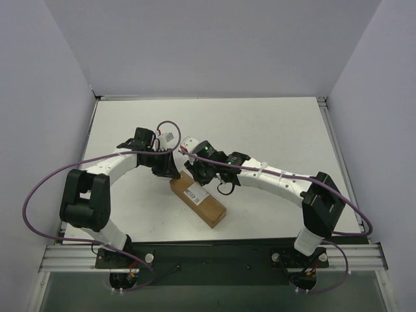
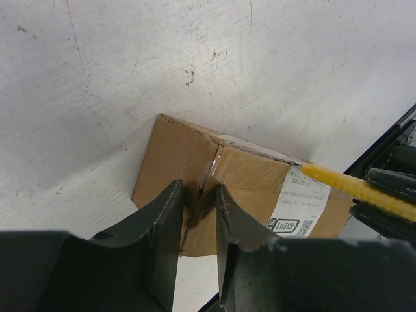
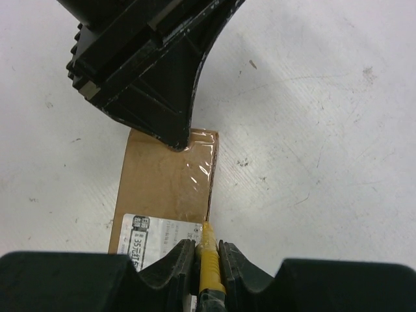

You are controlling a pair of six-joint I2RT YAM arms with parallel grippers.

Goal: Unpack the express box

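Two arms are leaning in over the small elongated brown cardboard express box (image 1: 198, 198), which is lying diagonally on the white table (image 1: 279, 130), near the middle. The left fingers (image 2: 162, 221) are sitting a little apart with their tips down on the box's far taped end. I can't tell if they're actually pinching anything there. The right fingers (image 3: 172, 263) are clamping a yellow utility knife (image 3: 209, 266), and its tip is touching the box's long edge right beside the white shipping label (image 2: 298, 205). Both arms are bending inward, wrists nearly meeting above the box. The overhead view is hiding the knife's contact under the right wrist. The right wrist view is showing the shiny clear tape (image 3: 198, 162) between the knife tip and the left fingers.
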